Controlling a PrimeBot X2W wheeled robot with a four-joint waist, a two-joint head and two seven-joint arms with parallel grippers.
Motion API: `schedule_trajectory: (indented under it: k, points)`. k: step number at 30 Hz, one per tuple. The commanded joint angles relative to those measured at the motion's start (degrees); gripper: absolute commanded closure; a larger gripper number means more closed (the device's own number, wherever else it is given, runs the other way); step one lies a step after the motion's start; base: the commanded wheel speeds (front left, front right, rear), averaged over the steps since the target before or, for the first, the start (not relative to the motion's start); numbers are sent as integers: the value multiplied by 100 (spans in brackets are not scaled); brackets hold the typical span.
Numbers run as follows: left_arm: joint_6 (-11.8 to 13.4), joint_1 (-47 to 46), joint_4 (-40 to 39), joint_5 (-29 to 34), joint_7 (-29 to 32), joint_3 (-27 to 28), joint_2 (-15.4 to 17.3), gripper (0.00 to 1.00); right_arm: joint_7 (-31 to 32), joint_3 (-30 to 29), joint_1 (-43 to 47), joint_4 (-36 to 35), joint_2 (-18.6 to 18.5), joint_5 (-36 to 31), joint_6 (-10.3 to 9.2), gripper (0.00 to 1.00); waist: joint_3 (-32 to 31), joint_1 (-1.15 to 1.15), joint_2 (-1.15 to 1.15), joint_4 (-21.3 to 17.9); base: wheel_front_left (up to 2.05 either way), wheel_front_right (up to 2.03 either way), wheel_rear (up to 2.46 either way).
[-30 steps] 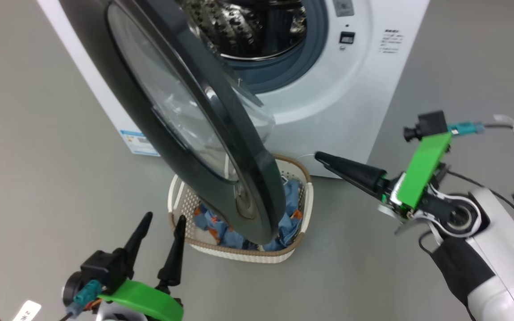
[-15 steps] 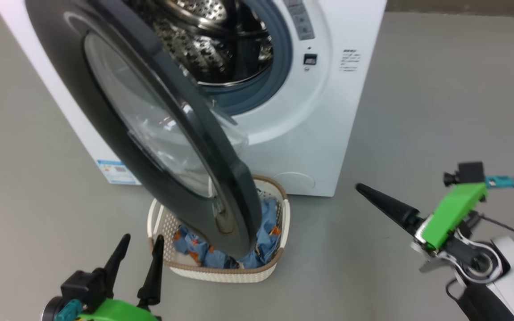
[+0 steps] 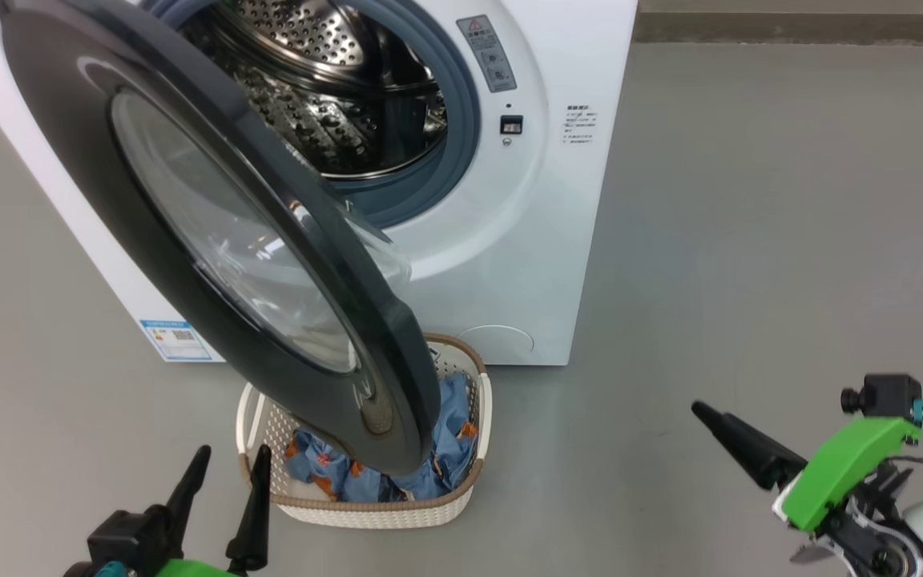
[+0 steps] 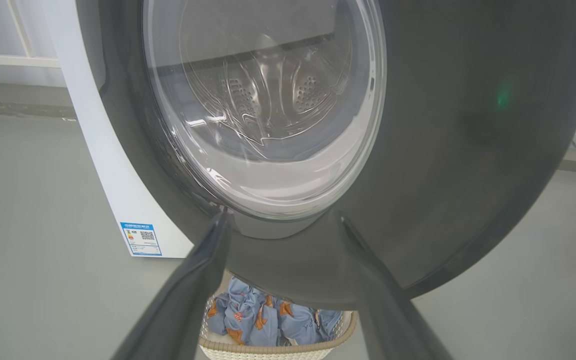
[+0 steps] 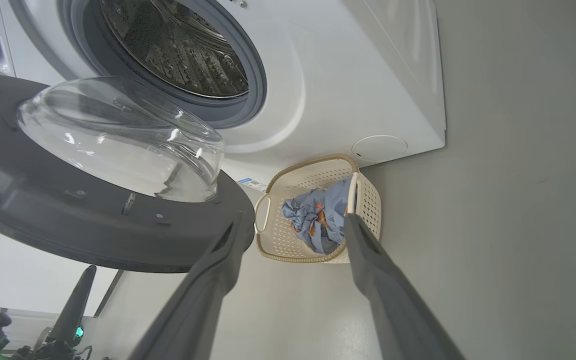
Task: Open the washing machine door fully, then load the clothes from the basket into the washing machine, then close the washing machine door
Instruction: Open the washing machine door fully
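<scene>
Nearest the camera, the left gripper is standing with its fingers spread wide and pinching nothing. The right gripper is gaping the same way, also empty. Straight ahead of the left gripper's tips, the washing machine door is hanging about half open. Its glossy outer face is turning toward that gripper, near it but apparently apart. The right gripper is facing the door's inner side, where the clear bowl is bulging out. Beyond and below the door's free edge, the basket is sitting on the floor, straight ahead between the right gripper's fingers and well apart from them. The clothes are lying bunched inside it, partly overhung by the door. Farther on, the washing machine is showing its bare drum.

Opening the door fully is probably the step in hand. The push would best be landing on the black frame near the free edge, not on the glass. It should be sweeping the door away from the drum until it is clearing the basket, with the fingers riding above the basket's rim.
</scene>
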Motion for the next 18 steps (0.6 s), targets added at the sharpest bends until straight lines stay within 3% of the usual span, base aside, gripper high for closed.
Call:
schedule_trajectory:
  k: [1, 14, 18]
  points:
    - [-8, -68, -147, 18, -37, 232, 102, 0, -178, 163, 75, -112, -185, -119, 18, 0, -22, 0, 0, -25, 0, 0, 0]
    - [-8, 58, -132, 85, -37, 338, 60, 0, -2244, 1380, 50, 162, -658, -853, 18, 0, -118, 0, 0, -46, 0, 0, 0]
    - [-8, 85, -136, 90, -37, 360, 47, 0, -2563, 1475, -2, 231, -704, -1132, 18, 0, -139, 0, 0, -38, 0, 0, 0]
